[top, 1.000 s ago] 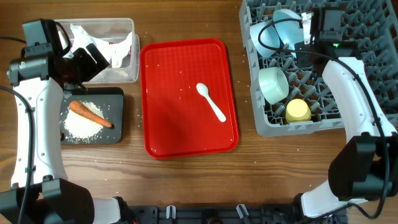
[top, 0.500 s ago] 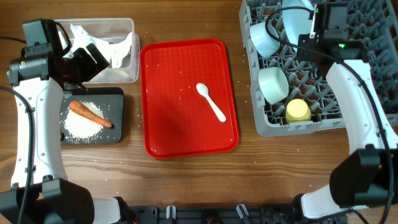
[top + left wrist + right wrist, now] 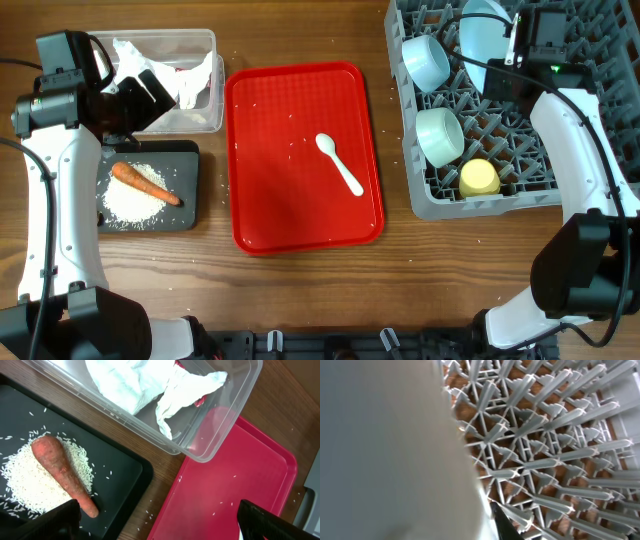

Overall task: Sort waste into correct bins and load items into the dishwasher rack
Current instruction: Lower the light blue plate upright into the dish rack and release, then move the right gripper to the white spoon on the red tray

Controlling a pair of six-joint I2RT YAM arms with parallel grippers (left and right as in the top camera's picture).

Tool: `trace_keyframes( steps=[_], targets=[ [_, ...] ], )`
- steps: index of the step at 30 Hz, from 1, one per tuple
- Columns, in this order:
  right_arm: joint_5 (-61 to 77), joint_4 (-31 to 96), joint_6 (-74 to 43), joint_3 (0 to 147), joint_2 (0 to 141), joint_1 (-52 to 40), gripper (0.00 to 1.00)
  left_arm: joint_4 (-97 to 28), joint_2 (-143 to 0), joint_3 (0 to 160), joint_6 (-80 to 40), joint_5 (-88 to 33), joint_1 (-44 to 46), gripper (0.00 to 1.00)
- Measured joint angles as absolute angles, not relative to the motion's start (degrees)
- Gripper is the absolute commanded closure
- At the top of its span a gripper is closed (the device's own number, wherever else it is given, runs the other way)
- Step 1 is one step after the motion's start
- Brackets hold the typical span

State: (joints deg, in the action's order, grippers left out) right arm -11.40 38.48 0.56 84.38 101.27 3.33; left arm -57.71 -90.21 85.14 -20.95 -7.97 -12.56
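Wooden counter (image 3: pixel 300 290), from overhead — the right tool (image 3: pixel 512 40) grips the pale blue plate (image 3: pixel 482 25) upright at the rack (image 3: pixel 590 150)'s far edge. Left wrist: the left tool (image 3: pixel 157 512) gapes wide, empty — carrot (image 3: pixel 62 472) on the black tray (image 3: pixel 125 475) below. Right wrist: the plate fills the left, pegs beside it.

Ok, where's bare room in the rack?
The right half of the grey plastic dishwasher rack, right of the small yellow cup, is bare pegs under the right arm. Its left is crowded: two pale blue bowls, cup, pale blue round plate.

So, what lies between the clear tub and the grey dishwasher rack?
The flat red tray, with the white plastic spoon on it; the overhead view shows this.
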Motion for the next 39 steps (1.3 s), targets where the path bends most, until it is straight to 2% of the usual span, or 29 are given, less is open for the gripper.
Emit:
trace_keyframes(
  steps=[3, 8, 14, 18, 25, 31, 35, 39],
  targets=[
    [-10.2, 38.13, 1.23, 84.38, 101.27, 3.33, 0.28, -57.71, -90.21, 85.14, -20.95, -7.97, -12.56, 0.0],
    [-9.04, 38.11, 2.11, 84.38, 101.27, 3.33, 0.0, -57.71, -90.21, 85.14, -20.95, -7.97, -12.56, 0.0],
    [-7.16, 39.03, 2.66, 86.39, 99.9, 3.33, 0.0, -57.71, -90.21, 85.14, -20.95, -7.97, -12.56, 0.0],
    [-4.4, 38.61, 2.66, 88.79, 92.09, 3.33, 0.0, -57.71, -90.21, 85.14, -20.95, -7.97, -12.56, 0.0],
    [13.52, 39.46, 2.61, 91.44, 80.99, 2.92, 0.03, -57.71, -90.21, 85.14, -20.95, -7.97, -12.56, 0.0],
    [19.73, 43.77, 2.68, 91.37, 86.94, -8.36, 0.0, -57.71, -90.21, 85.14, -20.95, -7.97, -12.56, 0.0],
    [14.44, 46.04, 2.66, 91.26, 91.74, -17.54, 0.0, -57.71, -90.21, 85.14, -20.95, -7.97, -12.56, 0.0],
    [9.5, 46.87, 1.89, 91.26, 96.55, -22.13, 0.0, -57.71, -90.21, 85.14, -20.95, -7.97, -12.56, 0.0]
  ],
)
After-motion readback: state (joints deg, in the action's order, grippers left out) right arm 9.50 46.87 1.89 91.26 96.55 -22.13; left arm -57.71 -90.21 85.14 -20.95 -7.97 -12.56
